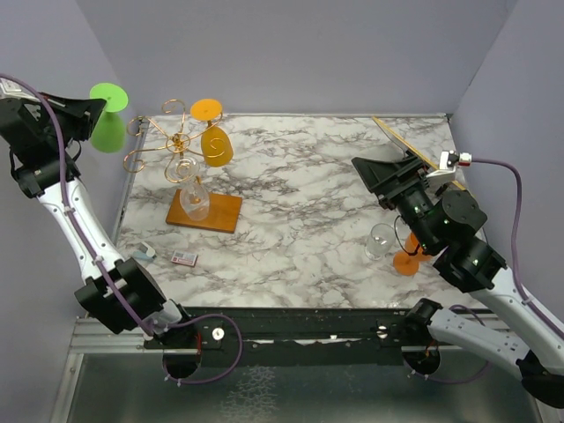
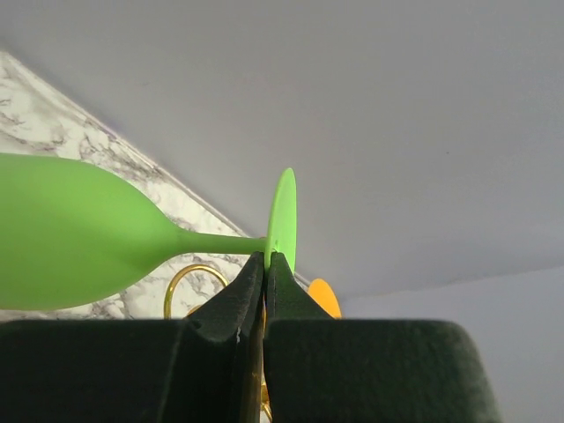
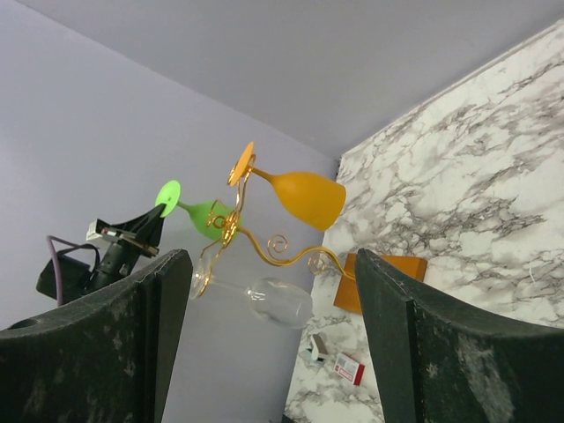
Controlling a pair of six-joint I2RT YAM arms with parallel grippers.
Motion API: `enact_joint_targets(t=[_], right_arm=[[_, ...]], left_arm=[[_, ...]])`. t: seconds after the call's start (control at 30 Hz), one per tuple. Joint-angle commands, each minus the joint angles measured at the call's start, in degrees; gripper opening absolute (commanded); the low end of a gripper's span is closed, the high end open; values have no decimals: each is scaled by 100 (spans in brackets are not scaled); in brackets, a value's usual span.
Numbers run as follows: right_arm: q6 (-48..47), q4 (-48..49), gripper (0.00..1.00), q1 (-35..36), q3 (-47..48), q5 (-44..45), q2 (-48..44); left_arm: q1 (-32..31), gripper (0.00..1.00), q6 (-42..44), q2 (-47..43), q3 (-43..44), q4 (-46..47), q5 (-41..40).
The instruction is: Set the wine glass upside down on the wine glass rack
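My left gripper [image 1: 88, 110] is shut on the rim of the foot of a green wine glass [image 1: 107, 123]. It holds the glass upside down, foot up, high at the far left, just left of the gold wire rack [image 1: 172, 145]. In the left wrist view the fingertips [image 2: 275, 273] pinch the foot of the green glass [image 2: 70, 233], with a gold loop [image 2: 189, 278] behind. An orange glass [image 1: 215, 143] and a clear glass [image 1: 196, 201] hang upside down on the rack. My right gripper [image 1: 374, 176] is open and empty above the right side; it also shows in the right wrist view [image 3: 273, 339].
The rack's wooden base [image 1: 220, 216] lies at the left rear. A clear glass [image 1: 381, 240] and an orange glass [image 1: 407, 261] stand by my right arm. A small matchbox [image 1: 184, 258] and another small item [image 1: 146, 253] lie near the front left. Walls close in at left, rear and right.
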Motion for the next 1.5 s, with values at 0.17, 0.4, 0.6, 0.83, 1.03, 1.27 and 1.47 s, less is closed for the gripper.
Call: enact_joint_targets(t=[0.17, 0.4, 0.6, 0.83, 1.03, 1.27, 1.47], right_arm=[[-23, -244, 79, -19, -94, 234, -168], [-123, -207, 78, -19, -216, 106, -164], [-156, -336, 78, -15, -247, -80, -150], [67, -390, 78, -15, -631, -47, -448], [171, -440, 77, -15, -759, -29, -560], [182, -468, 77, -15, -771, -43, -526], [231, -411, 77, -12, -788, -27, -515]], left_arm=[[-168, 0, 199, -575, -610, -547, -776], [-320, 0, 211, -1034, -963, -608, -684], [-341, 0, -31, -1274, -1039, -632, -447], [-399, 0, -79, -1164, -870, -786, -127], [-491, 0, -165, -1102, -890, -799, 70], [-526, 0, -128, -1163, -1000, -826, 79], [-653, 0, -94, -928, -927, -799, 208]])
